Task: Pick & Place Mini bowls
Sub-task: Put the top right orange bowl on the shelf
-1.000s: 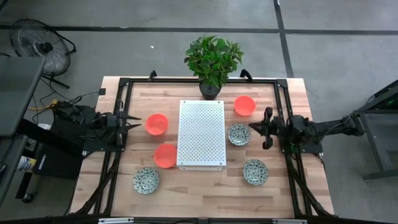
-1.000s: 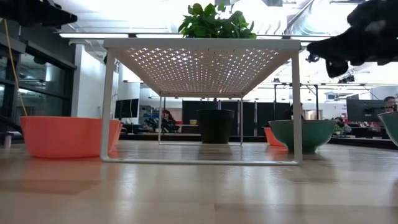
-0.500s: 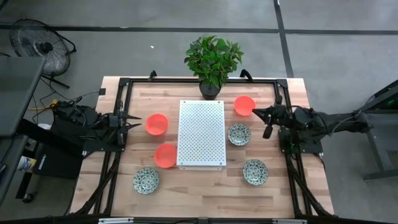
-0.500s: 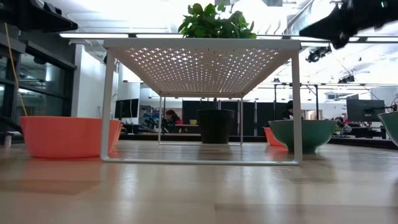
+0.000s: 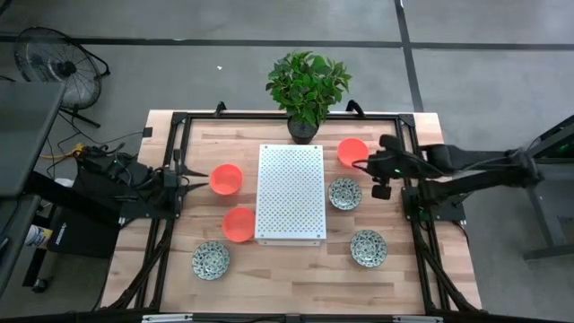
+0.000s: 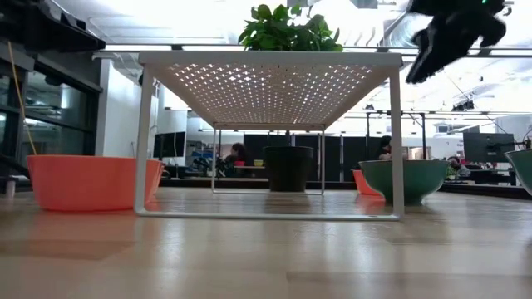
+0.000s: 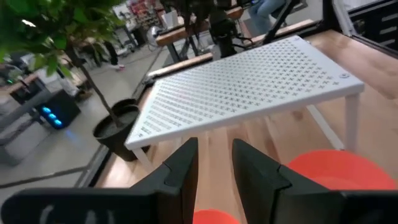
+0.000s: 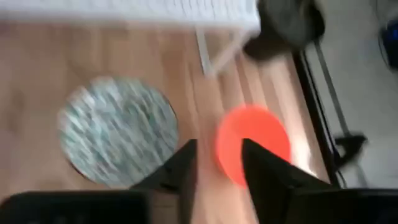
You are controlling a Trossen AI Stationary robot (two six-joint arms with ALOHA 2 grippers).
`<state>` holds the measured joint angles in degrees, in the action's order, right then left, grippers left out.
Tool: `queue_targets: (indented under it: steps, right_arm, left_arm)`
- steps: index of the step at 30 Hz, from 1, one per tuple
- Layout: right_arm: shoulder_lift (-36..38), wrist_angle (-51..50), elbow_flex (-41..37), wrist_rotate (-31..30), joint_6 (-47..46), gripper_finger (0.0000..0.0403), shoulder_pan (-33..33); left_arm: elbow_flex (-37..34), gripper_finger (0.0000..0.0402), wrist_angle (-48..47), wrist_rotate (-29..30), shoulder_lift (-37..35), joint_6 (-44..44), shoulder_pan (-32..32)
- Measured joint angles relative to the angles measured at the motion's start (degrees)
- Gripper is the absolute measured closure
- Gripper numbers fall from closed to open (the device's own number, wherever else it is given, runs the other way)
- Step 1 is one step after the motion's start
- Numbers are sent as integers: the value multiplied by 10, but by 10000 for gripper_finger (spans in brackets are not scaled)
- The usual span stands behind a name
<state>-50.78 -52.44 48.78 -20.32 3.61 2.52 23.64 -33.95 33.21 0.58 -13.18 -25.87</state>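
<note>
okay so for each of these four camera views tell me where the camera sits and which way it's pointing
High view: above the table, looking straight down; both arms, the rack, six bowls, the plant.
Low view: at table-top height, looking level under the rack into the room; both arms' grippers show, at upper left and upper right.
Left wrist view: on the left arm, facing the rack and pot; its own fingers show.
Right wrist view: on the right arm, looking down on a patterned bowl and an orange bowl; its own fingers show.
Shared: all four see the rack.

Orange bowl [image 6: 87,181] beside white rack [image 6: 268,80]
</note>
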Motion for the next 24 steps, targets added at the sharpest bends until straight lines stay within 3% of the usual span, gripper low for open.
queue_targets:
  steps: [5, 12, 18, 24]
  right_arm:
    - [-66, -30, 7, 14, 61, 201, 133]
    - [-130, 17, 7, 205, 193, 178, 326]
    - [-196, 62, 7, 264, 239, 189, 362]
    - [-270, 37, 7, 251, 236, 191, 348]
  left_arm:
    - [0, 307, 0, 34, 0, -5, 0]
    - [0, 307, 4, 46, 0, -20, 0]
    - [0, 307, 4, 30, 0, -21, 0]
    - [0, 307, 3, 4, 0, -20, 0]
